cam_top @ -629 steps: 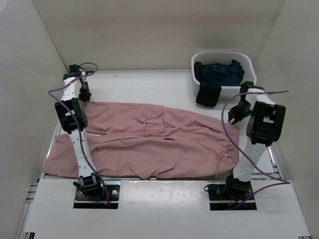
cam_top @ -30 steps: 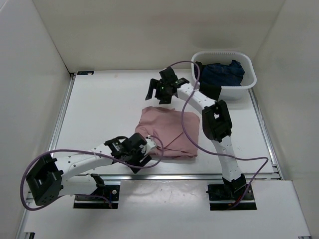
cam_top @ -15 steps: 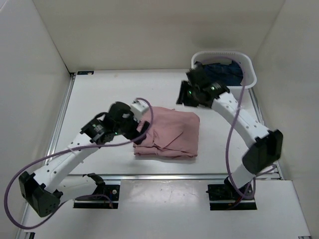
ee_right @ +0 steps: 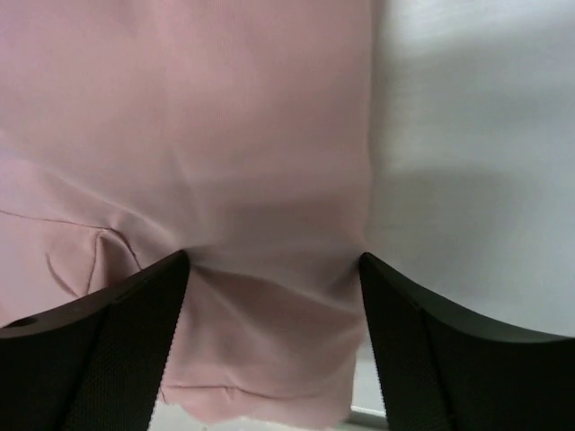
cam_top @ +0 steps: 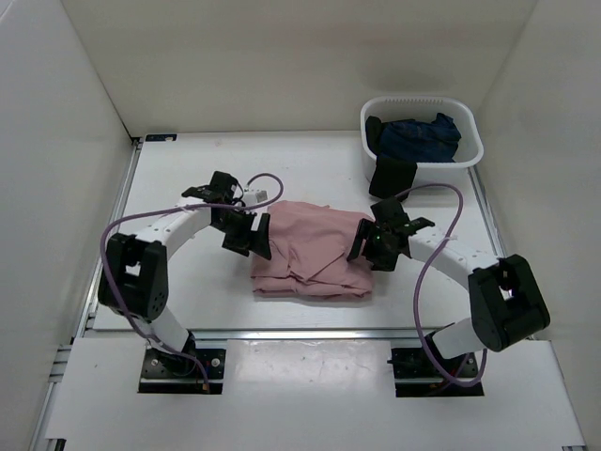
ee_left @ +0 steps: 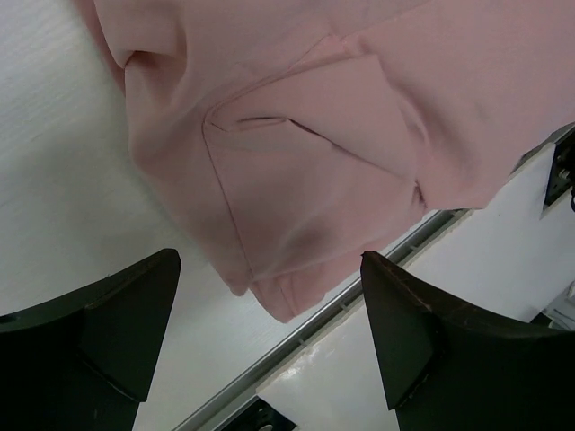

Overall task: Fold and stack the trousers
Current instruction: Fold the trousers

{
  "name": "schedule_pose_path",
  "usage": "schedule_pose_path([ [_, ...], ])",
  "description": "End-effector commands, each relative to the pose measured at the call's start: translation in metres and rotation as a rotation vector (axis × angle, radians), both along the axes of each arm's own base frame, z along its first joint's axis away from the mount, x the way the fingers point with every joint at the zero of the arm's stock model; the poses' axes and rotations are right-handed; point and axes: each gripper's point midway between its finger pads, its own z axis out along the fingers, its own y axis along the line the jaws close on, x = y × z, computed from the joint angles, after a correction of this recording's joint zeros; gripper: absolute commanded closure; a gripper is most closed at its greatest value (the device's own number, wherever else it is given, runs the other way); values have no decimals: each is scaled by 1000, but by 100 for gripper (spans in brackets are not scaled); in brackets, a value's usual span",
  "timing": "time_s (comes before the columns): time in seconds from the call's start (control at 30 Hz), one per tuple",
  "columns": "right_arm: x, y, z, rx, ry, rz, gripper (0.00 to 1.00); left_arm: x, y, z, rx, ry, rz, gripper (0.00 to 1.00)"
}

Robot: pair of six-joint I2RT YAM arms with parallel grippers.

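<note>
Both sets of jaws are wide and empty: left gripper [cam_top: 246, 237] at one edge of the folded trousers [cam_top: 315, 252], right gripper [cam_top: 369, 246] at the other, mid-table [cam_top: 188, 178]. Thin, floppy fabric (layers probably slide), so I'd pinch every layer at the folds.

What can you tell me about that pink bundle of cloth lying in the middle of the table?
It is a pair of dusty-pink trousers in thin, soft-looking fabric, folded into a compact, roughly rectangular stack. It lies flat on the white table, near its middle. Layered, slightly uneven edges show along the near side, and a stitched pocket faces up. Open jaws flank its left and right edges; whether they touch it cannot be judged.
</note>
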Motion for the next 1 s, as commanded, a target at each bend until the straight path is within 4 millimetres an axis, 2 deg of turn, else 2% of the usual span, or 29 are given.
schedule_pose_path([
  [0.0,7,24,-11,140,-13,14,21,6,-12,11,-71,-16,-24,8],
  [0.03,8,28,-16,154,3,12,24,9,-7,1,-37,-25,-11,8],
  [0.07,12,33,-17,171,-9,18,30,12,-6,1,-30,-38,-8,8],
  [0.13,19,37,-20,182,-7,-3,35,21,9,-4,-3,-46,42,8],
  [0.17,29,45,-14,215,-34,-1,36,25,13,-3,-5,-55,57,8],
  [0.2,34,50,-11,233,-40,-3,37,33,18,1,-9,-72,77,8],
  [0.23,39,53,-15,239,-28,-23,37,43,31,1,-7,-70,123,8],
  [0.3,55,61,-7,265,-54,-37,39,59,44,8,-10,-95,169,8],
  [0.33,59,62,-11,255,-48,-52,40,65,52,11,-11,-105,194,8],
  [0.37,66,65,-8,267,-59,-60,40,76,65,14,-11,-116,235,8],
  [0.43,81,73,-3,276,-75,-58,40,83,78,17,-3,-130,271,6],
  [0.57,92,86,2,304,-59,-38,41,91,102,33,-5,-177,342,4],
  [0.63,84,91,3,339,-13,-38,43,95,110,41,-6,-201,362,4],
  [0.67,78,88,-2,333,19,-59,45,93,113,44,-5,-204,372,3],
  [0.7,74,86,8,343,11,-67,45,93,121,52,-4,-215,393,3],
  [0.73,59,79,0,330,48,-84,47,93,125,55,-4,-225,404,3],
  [0.77,54,74,1,340,60,-120,50,91,129,58,-2,-224,416,3],
  [0.8,48,71,10,354,52,-130,51,89,136,63,-1,-240,438,3],
  [0.83,35,63,0,337,76,-151,52,86,136,66,-2,-243,438,3],
  [0.87,29,60,-2,337,85,-161,52,81,140,65,1,-232,453,3],
  [0.9,25,61,2,359,85,-160,52,80,145,73,1,-258,467,2],
  [0.97,18,62,-3,376,108,-159,50,72,147,72,-5,-247,476,2],
])
